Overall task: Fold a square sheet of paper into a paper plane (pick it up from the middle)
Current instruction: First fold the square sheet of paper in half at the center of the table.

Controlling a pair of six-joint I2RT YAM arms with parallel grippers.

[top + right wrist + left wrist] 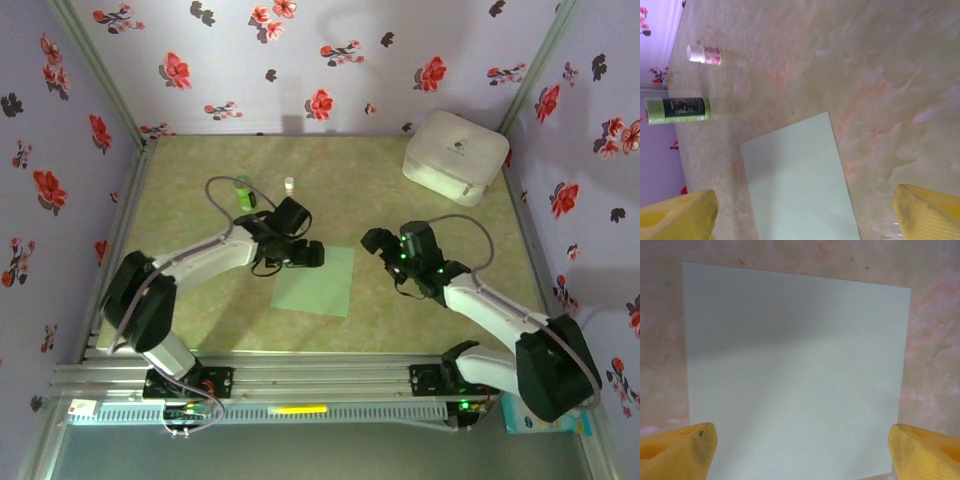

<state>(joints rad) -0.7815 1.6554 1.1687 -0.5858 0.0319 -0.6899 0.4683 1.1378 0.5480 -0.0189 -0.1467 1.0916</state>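
Note:
The square sheet of paper (318, 282) lies flat and unfolded on the marbled table, pale green and plain. My left gripper (303, 253) hovers over its far left corner. In the left wrist view the sheet (795, 365) spreads between the wide-apart yellow fingers (682, 450) of that open gripper (802, 454). My right gripper (376, 243) hangs just right of the sheet's far right corner. It is open too (805, 215), with part of the sheet (795, 180) seen below it and nothing held. The paper plane is out of view.
A white rounded case (455, 155) stands at the back right. A light green bottle (243, 190) and a small white bottle (289, 184) stand behind the left gripper, and both appear in the right wrist view (677, 110) (705, 55). Flowered walls close in three sides.

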